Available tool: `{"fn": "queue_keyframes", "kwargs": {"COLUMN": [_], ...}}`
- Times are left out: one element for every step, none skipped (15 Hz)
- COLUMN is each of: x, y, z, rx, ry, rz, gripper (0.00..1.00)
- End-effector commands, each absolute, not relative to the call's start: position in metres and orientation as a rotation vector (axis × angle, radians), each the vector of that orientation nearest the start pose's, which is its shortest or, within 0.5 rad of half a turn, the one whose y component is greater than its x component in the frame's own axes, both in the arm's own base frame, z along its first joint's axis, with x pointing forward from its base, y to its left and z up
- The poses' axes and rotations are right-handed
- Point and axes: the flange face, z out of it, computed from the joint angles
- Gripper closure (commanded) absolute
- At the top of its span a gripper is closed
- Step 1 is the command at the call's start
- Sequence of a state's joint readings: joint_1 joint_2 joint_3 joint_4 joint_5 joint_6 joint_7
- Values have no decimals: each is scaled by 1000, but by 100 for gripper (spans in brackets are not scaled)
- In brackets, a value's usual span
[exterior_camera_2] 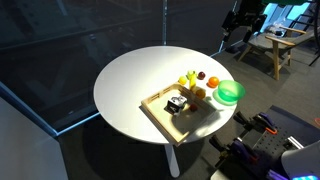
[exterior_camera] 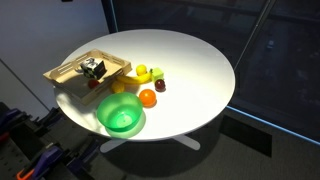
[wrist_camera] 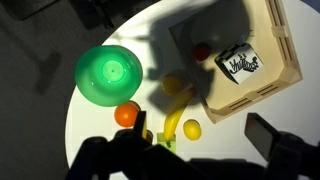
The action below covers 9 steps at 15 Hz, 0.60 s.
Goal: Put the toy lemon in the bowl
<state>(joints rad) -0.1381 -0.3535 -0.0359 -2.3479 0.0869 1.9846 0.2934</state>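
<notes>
In the wrist view the small yellow toy lemon (wrist_camera: 191, 129) lies on the white table, right beside the banana's tip. The bright green bowl (wrist_camera: 108, 75) stands empty to its upper left. My gripper (wrist_camera: 203, 131) hangs high above the table, open and empty, with its dark fingers on either side of the lemon. In an exterior view the lemon (exterior_camera: 141, 71) lies just off the tray's corner and the bowl (exterior_camera: 121, 117) sits near the table's front edge. The bowl also shows in an exterior view (exterior_camera_2: 229, 93). The gripper shows in only one exterior view.
A wooden tray (wrist_camera: 283, 40) holding a black-and-white thing (wrist_camera: 239, 64) takes the upper right. A banana (wrist_camera: 176, 115), an orange ball (wrist_camera: 126, 114) and a greenish toy (wrist_camera: 166, 141) lie between the bowl and the lemon. The round table's edge (wrist_camera: 72, 130) curves at the left.
</notes>
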Motion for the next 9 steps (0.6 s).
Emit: {"fn": "queue_keyframes", "kwargs": {"x": [450,452,455,457,458,459,452,454,455], "y": [-90,-94,-98,-101,-103,-105,-99,-100,-101], "z": [459,455,452,449,447,448,442,441,441], "rx": [-2956,-2954,-2955,-2958,-2961,-2962,-2954,-2954,-2953], "ry": [830,838,850,860,864,865,824,828,829], "rz": [5,3,3,0,4,6,20,23,23], "gripper": [0,0,0,0,0,0,0,0,0]}}
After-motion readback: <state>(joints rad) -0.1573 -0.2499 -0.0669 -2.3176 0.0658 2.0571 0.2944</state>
